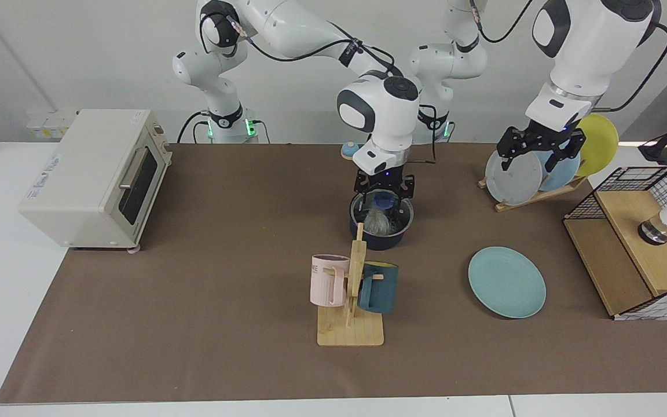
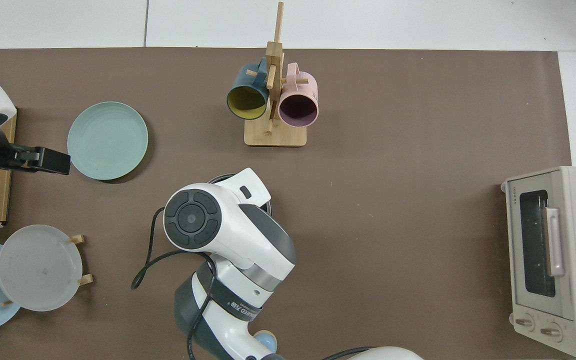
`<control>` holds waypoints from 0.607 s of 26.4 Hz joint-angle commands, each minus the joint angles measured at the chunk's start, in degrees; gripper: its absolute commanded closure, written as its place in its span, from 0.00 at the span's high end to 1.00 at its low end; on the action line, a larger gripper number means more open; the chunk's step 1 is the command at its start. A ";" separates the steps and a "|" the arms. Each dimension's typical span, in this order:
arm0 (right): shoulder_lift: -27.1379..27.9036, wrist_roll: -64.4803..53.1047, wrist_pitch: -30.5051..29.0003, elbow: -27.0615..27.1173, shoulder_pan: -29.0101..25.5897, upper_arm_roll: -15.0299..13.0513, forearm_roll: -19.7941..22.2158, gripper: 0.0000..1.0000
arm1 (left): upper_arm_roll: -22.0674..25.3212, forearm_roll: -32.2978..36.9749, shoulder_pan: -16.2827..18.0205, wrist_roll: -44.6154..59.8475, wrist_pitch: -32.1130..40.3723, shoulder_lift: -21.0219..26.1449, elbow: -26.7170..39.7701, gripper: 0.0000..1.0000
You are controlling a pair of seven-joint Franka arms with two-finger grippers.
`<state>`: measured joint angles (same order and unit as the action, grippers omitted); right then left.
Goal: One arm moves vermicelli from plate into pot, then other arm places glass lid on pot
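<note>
- The pot [image 1: 381,223] stands at mid-table with the noodles [image 1: 376,220] inside and the glass lid [image 1: 384,206] on top, its blue knob showing.
- The right gripper [image 1: 384,188] is directly over the knob; its fingers sit apart at either side of it, and contact cannot be confirmed.
- The teal plate [image 1: 506,282] lies bare at the pot's 4 o'clock, well apart.
- The left gripper [image 1: 536,153] waits before the plate rack [image 1: 533,194], fingers spread.
</note>
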<state>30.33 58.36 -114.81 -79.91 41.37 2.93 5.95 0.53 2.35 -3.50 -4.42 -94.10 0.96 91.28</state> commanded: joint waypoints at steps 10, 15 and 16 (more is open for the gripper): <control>-4.92 -1.76 6.52 0.81 -2.78 -0.55 0.47 1.00 | 0.18 -0.59 -0.11 0.11 0.67 -0.61 0.30 1.00; -10.10 -2.37 7.75 -0.50 -5.94 -1.70 0.12 1.00 | 0.18 -0.59 -0.11 0.20 0.76 -0.61 0.30 1.00; -10.63 -2.72 8.10 -0.59 -6.73 -1.70 -0.06 1.00 | 0.18 -0.59 -0.11 0.20 0.76 -0.61 0.30 1.00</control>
<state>24.38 58.16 -108.86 -78.81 38.54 1.08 6.06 0.53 2.35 -3.49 -4.42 -94.09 0.94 91.28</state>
